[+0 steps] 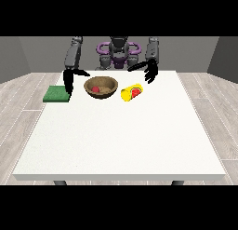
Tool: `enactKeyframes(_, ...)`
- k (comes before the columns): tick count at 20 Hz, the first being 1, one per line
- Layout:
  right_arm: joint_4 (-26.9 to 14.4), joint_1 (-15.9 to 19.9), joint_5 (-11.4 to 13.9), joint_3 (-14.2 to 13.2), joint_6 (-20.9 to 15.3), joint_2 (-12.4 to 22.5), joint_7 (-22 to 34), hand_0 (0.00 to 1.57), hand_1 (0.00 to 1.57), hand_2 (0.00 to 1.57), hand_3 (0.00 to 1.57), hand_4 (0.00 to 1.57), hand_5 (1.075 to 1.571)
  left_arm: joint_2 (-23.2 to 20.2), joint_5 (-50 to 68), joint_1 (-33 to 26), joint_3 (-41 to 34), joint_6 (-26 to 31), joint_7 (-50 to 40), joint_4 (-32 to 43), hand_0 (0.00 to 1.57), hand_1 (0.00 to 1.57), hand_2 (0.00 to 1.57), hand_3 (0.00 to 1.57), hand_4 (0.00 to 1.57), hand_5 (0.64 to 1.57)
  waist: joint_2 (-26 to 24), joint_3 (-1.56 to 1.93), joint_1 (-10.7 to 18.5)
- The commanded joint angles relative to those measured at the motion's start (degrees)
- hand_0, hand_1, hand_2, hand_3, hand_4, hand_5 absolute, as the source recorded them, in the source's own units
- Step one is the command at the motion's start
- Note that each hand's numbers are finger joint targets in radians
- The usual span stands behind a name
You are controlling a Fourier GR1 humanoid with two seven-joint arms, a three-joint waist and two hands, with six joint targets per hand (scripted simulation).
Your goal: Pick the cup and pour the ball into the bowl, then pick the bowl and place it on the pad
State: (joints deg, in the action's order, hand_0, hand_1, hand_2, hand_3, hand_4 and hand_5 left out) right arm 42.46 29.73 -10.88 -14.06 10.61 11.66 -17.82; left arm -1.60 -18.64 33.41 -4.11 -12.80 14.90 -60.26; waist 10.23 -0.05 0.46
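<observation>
Bare test room, white table (116,140), grey walls (28,57), wood-plank floor (18,112)

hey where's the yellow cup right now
In the front view the yellow cup lies on its side on the table, just right of the wooden bowl and below the hand at the view's right.

Even, bright, diffuse light, no clear source direction. Large white bench (121,140) evenly lit, no glare or hotspots. Only faint soft shadows under the brown wooden bowl (101,87) and the yellow cup lying on its side (131,93). Grey back walls dimmer. No edge distortion; focus uniform throughout.
</observation>
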Motion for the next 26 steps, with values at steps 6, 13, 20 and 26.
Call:
enactKeyframes(6,-8.1,-2.2,-0.2,-1.1,0.4,-1.6,-8.6,0.00,0.00,0.00,0.00,0.25,1.550,-0.6,2.0,2.1,1.1,3.6,-2.7,-4.1,0.00,0.00,0.00,0.00,0.00,1.549,1.3,0.09,3.3)
enactKeyframes(13,-11.9,-0.1,-2.1,-4.1,1.3,0.1,-12.5,0.00,0.00,0.00,0.00,0.12,1.527,-0.2,1.4,2.0,3.5,4.6,-3.2,-9.1,0.00,0.00,0.00,0.00,0.00,1.558,6.6,0.13,7.7)
enactKeyframes(20,-10.2,0.5,-2.4,-2.4,-2.6,-5.8,-9.6,0.00,0.00,0.00,0.00,0.23,1.532,-1.2,2.1,3.8,2.6,6.0,-5.5,-8.4,0.00,0.00,0.00,0.00,0.00,1.562,3.2,0.07,7.6)
enactKeyframes(26,-6.9,5.2,-3.0,-0.5,-7.7,-8.3,0.5,0.00,0.00,0.00,0.00,0.38,1.552,-2.8,3.8,-1.6,-0.4,6.0,-1.2,-2.9,0.00,0.00,0.00,0.00,0.00,1.564,-2.0,0.04,3.7)
